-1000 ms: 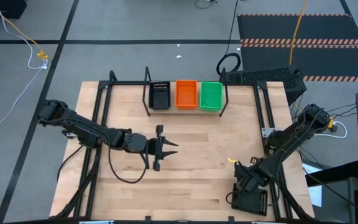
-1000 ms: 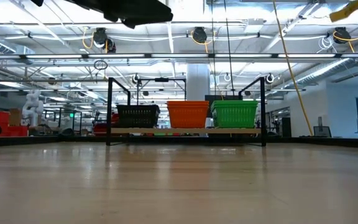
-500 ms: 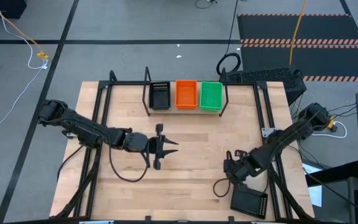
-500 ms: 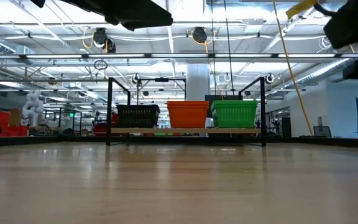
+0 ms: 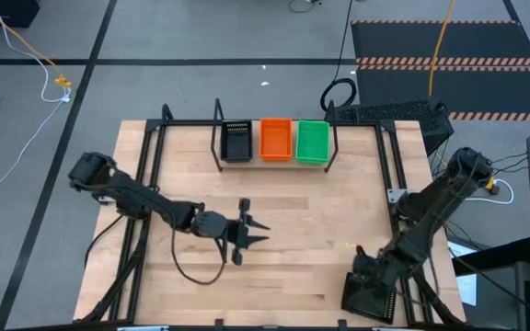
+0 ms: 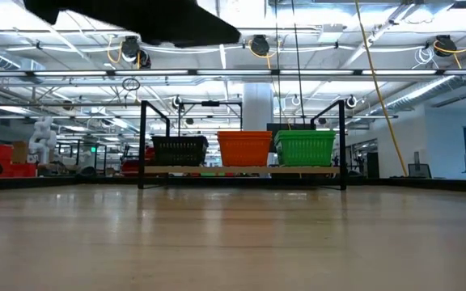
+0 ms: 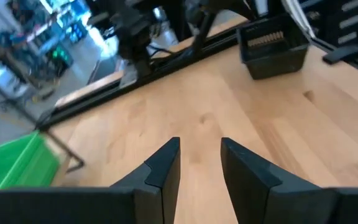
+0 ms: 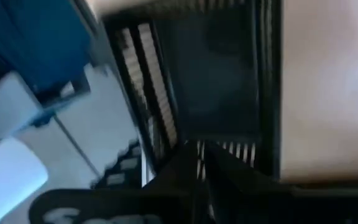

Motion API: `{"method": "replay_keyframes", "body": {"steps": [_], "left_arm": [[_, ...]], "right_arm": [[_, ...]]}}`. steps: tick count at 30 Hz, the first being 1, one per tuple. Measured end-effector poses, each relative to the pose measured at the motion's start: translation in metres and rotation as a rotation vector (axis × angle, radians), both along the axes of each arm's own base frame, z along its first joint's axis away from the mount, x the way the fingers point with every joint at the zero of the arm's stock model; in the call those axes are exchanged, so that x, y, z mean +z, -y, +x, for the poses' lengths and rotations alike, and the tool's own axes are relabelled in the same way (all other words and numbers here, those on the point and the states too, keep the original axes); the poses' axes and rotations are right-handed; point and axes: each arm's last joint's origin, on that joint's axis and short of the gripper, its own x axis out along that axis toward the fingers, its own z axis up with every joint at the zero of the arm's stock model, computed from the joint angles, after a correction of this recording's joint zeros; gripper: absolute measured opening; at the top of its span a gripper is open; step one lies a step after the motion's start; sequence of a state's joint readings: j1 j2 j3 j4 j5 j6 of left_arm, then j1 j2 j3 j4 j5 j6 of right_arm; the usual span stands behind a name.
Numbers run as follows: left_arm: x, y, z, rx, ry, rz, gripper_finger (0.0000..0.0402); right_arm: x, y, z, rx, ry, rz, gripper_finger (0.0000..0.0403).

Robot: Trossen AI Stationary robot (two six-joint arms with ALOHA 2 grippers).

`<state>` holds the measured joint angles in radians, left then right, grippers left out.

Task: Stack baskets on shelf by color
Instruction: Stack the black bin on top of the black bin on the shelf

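The shelf [image 5: 274,164] stands at the table's far middle and carries a black basket [image 5: 237,141], an orange basket [image 5: 276,138] and a green basket [image 5: 312,141], side by side; the low view shows them level on the shelf board [image 6: 241,170]. One more black basket [image 5: 368,299] sits flat on the table's near right corner. My right gripper [image 5: 368,276] is over it, shut above its wall. My left gripper [image 5: 248,232] hovers open over the table's middle, nothing between its fingers [image 7: 166,163]. My right gripper points down over the black basket at the near right corner. Its two fingers [image 8: 174,167] stand close together above the slotted wall [image 8: 199,148] at one end of the basket. The basket lies flat on the table.
Black frame rails [image 5: 396,175] run along the table's left and right sides. Bare wood [image 5: 302,211] lies between the shelf and both grippers. Beyond the right edge stand a dark case [image 5: 403,115] and cables.
My left gripper has drifted a little toward the near and right edges, staying open. My right gripper swung out toward the table's middle, then came back over the black basket in the near right corner. That basket has stayed where it was.
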<state>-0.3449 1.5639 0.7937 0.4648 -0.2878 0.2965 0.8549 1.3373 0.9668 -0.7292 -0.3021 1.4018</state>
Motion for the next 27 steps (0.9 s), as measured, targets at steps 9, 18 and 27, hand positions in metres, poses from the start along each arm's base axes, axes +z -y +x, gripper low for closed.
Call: {"method": "replay_keyframes", "body": {"steps": [9, 18, 27], "left_arm": [[-0.021, 0.010, 0.015, -0.018, -0.022, 0.056, 0.0118], [-0.011, 0.009, 0.015, -0.009, 0.009, 0.083, 0.0118], [-0.010, 0.004, 0.017, 0.000, 0.019, 0.108, 0.0118]], "right_arm": [[-0.035, -0.013, -0.025, -0.023, -0.029, -0.062, 0.0022], [-0.077, 0.018, 0.001, 0.065, 0.153, -0.080, 0.0021], [-0.067, 0.048, 0.067, 0.508, 0.776, -0.273, 0.0003]]}}
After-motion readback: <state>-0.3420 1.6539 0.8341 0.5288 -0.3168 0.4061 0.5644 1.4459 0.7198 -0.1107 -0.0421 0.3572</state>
